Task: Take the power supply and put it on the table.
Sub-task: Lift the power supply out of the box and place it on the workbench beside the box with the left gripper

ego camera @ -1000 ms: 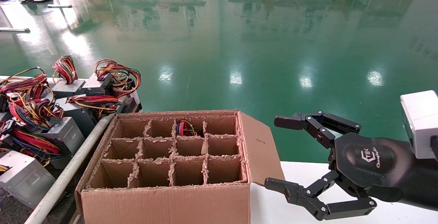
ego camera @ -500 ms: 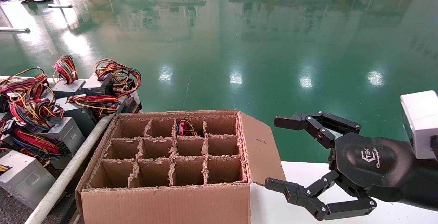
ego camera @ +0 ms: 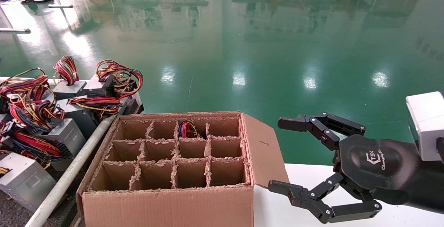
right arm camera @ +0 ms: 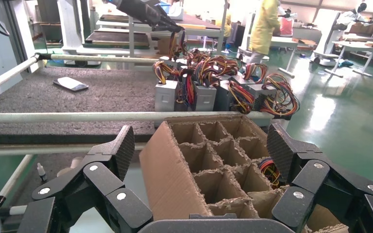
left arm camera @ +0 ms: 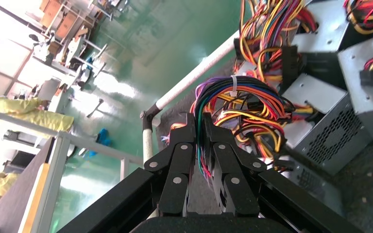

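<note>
In the left wrist view my left gripper (left arm camera: pixel 198 121) is shut on the looped wire bundle (left arm camera: pixel 243 104) of a power supply, with purple, green and red strands pinched between its fingers. It hovers over a cluster of grey power supplies (left arm camera: pixel 330 141) with honeycomb grilles; I cannot tell which box the bundle belongs to. The right wrist view shows the same arm (right arm camera: pixel 145 12) far off, reaching down onto that cluster (right arm camera: pixel 204 92). My right gripper (ego camera: pixel 279 155) stands open and empty beside the cardboard box (ego camera: pixel 166 206), over the white table (ego camera: pixel 305 175).
The cardboard box has paper dividers; one far compartment holds a coloured wire bundle (ego camera: pixel 187 130). Several more power supplies (ego camera: pixel 66 133) crowd the grey matted table (right arm camera: pixel 102 90) on the left behind a white rail (ego camera: pixel 69 175). Green floor lies beyond.
</note>
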`<state>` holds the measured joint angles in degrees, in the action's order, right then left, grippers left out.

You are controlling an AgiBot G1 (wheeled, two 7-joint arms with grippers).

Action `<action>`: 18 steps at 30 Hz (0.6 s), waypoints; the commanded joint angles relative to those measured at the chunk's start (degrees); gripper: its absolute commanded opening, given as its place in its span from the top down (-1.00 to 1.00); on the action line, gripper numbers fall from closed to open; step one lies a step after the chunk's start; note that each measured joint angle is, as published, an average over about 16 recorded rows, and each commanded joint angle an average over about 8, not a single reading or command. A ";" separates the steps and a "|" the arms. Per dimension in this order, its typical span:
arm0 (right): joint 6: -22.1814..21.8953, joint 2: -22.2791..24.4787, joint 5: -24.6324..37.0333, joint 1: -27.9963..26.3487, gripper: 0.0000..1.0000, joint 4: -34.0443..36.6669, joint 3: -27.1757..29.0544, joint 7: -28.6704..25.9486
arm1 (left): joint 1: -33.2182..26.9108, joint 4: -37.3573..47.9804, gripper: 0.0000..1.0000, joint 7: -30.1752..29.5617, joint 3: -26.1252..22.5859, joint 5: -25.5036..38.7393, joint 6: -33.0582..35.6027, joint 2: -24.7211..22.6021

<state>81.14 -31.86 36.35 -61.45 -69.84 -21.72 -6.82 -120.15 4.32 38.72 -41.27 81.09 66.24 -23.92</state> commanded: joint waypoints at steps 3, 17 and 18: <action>0.00 0.00 0.00 0.00 -1.00 0.00 0.00 0.00 | 1.16 -0.41 1.00 -0.09 0.56 -0.66 0.84 0.16; 0.00 0.00 0.00 0.00 -1.00 0.00 0.00 0.00 | 5.21 -0.90 1.00 0.57 1.46 -1.63 3.20 1.85; 0.00 0.00 0.00 0.00 -1.00 0.00 0.00 0.00 | 5.40 -0.94 0.84 0.58 1.53 -1.71 3.30 1.91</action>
<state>81.14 -31.86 36.35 -61.45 -69.84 -21.72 -6.82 -114.89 3.36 39.27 -39.76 79.39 69.44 -22.08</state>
